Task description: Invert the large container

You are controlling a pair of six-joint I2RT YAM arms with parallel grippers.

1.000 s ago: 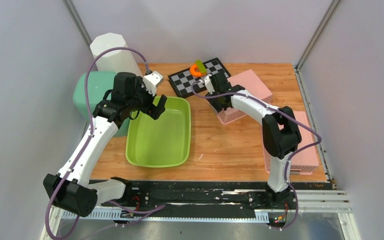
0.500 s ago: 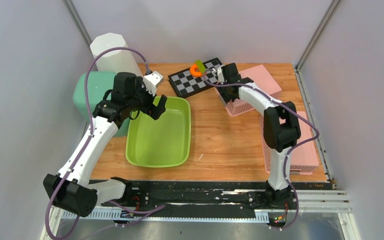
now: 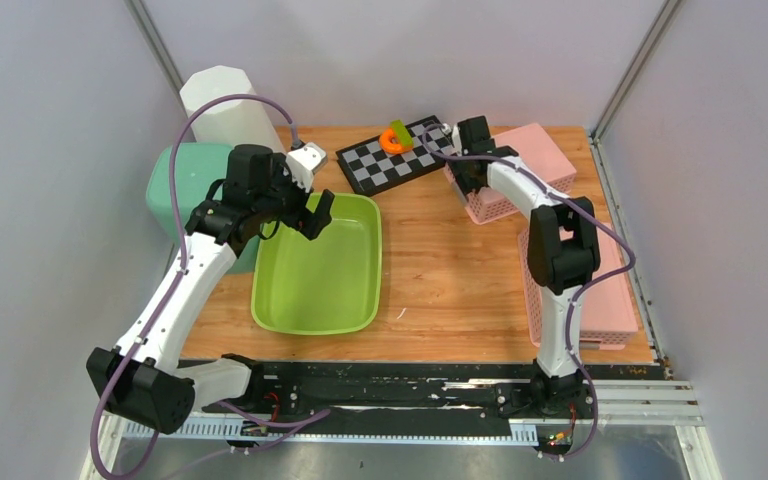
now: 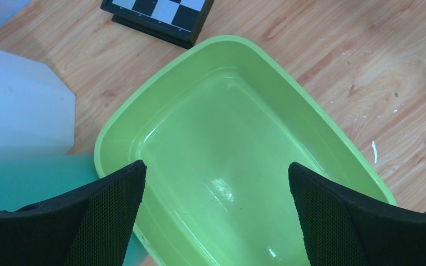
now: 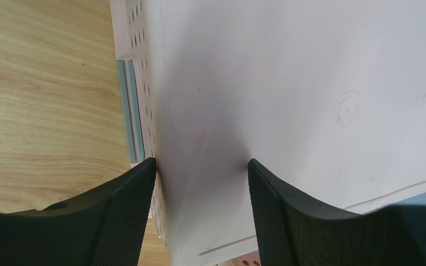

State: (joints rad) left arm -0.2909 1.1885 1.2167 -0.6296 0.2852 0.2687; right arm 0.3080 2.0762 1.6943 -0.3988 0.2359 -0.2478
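A large lime green tub stands open side up on the table's left half; in the left wrist view it is empty. My left gripper hovers open over its back left corner, touching nothing. My right gripper is part open against a pink perforated basket at the back right, bottom up on the table. In the right wrist view my gripper has one finger on the basket's holed side wall and the other on its smooth bottom.
A second, longer pink basket lies along the right edge under the right arm. A checkerboard with an orange piece lies at the back centre. A teal bin and a white octagonal container stand at the back left.
My right gripper has pushed the pink basket to the right and back, away from the checkerboard's near edge toward the back right corner. The left arm and green tub have not moved.
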